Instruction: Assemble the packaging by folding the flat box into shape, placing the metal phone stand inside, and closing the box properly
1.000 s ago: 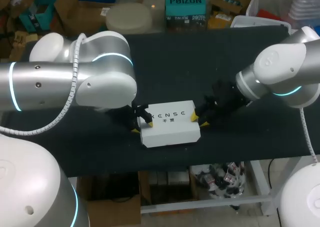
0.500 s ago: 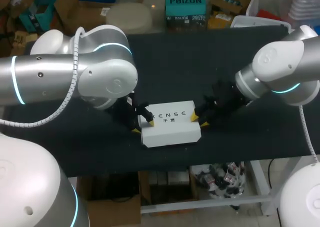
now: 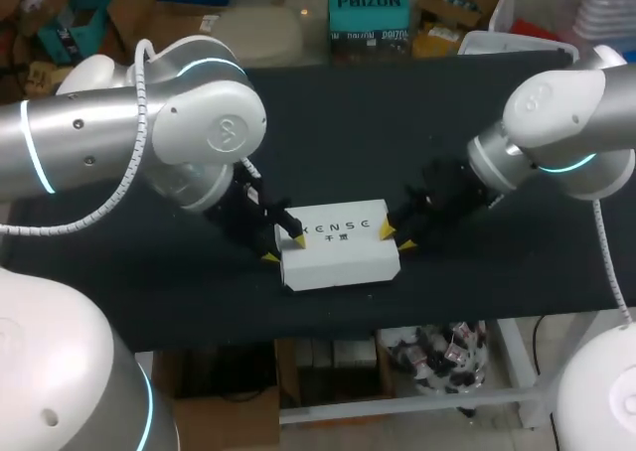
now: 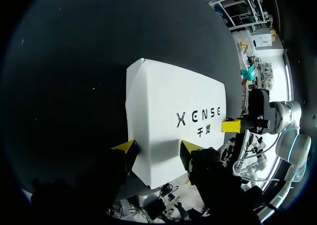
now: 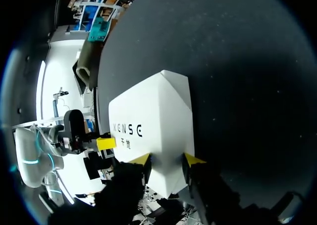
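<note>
white box (image 3: 340, 247) lid-down at desk (image 3: 397, 123) 6 o'clock | left end effector (image 3: 283, 249) clenched on its 9 o'clock end | right end effector (image 3: 397, 237) clenched on 3 o'clock end | likely pinning end flaps shut | phone stand unseen

On the table (image 3: 417, 113), the box (image 3: 340, 247) lies near the front edge, between left gripper (image 3: 283, 248) and right gripper (image 3: 396, 237).
</note>
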